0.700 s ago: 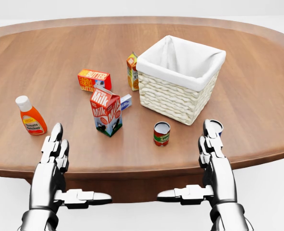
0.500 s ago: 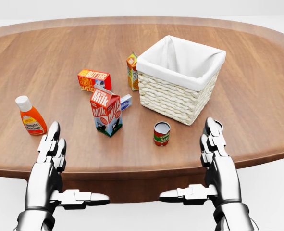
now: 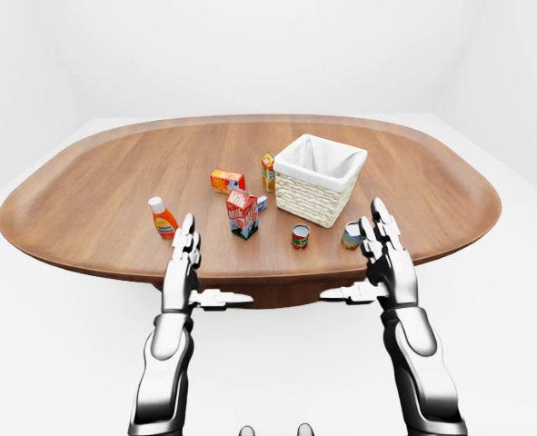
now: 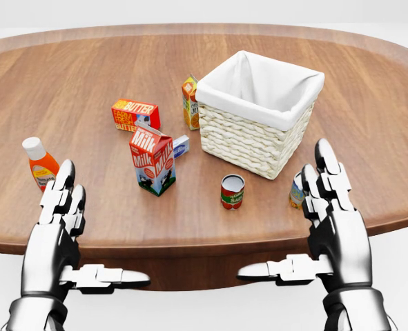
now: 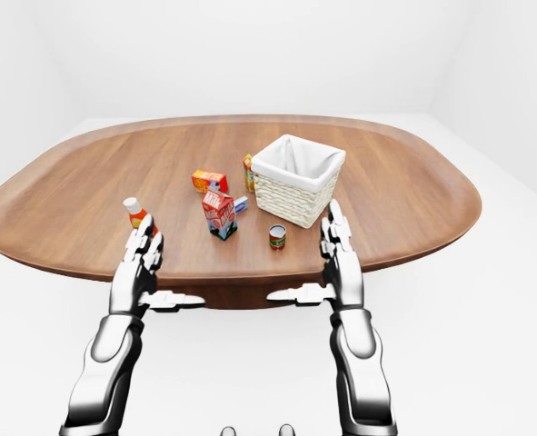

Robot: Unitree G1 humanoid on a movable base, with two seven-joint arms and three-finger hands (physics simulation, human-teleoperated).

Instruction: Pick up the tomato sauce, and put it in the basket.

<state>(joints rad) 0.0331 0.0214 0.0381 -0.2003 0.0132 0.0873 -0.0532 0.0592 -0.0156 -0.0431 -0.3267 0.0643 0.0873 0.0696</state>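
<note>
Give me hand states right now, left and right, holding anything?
Left hand: open, fingers extended, holding nothing.
Right hand: open, fingers extended, holding nothing.

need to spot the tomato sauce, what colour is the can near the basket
The can is red with a green band and silver top, clearest in the head view.
</note>
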